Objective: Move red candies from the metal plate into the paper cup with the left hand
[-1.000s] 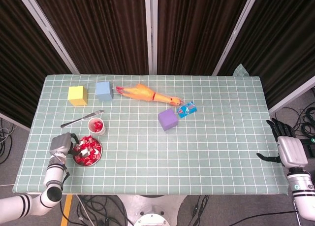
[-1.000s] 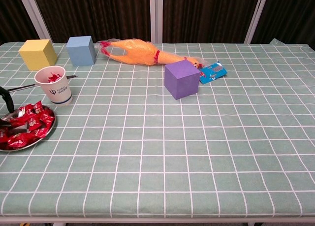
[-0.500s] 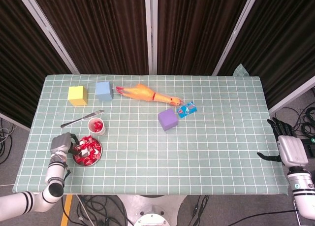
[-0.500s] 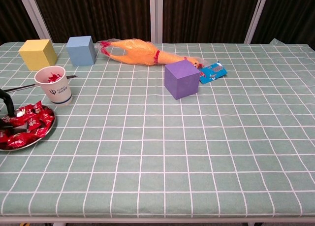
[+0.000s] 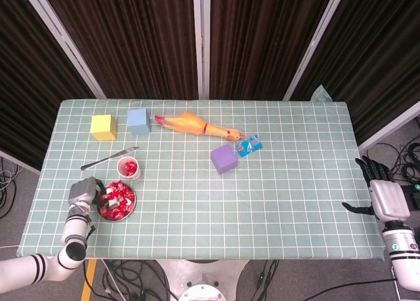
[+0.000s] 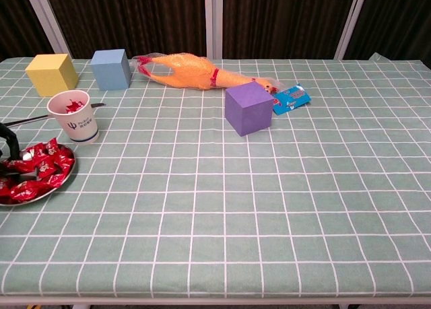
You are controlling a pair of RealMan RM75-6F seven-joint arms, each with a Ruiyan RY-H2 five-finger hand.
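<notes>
1. The red candies [image 5: 116, 200] lie heaped in the metal plate [image 6: 40, 190] near the table's front-left corner; the chest view cuts the plate's left part off at the frame edge.
2. The left hand [image 5: 84, 194] sits at the plate's 9 o'clock rim, fingers reaching in among the wrappers. Whether it has hold of a candy cannot be told: the fingertips are hidden from above, and the chest view shows only a dark sliver of the hand.
3. The paper cup [image 6: 77, 116] stands upright just beyond the plate, at about 1 o'clock, with some red candies inside.
4. A knife [image 5: 109, 158] lies at the cup's 10 o'clock; the cup hides part of it in the chest view.
5. The right hand [image 5: 380, 197] hangs off the table's right edge, fingers spread, holding nothing.
</notes>
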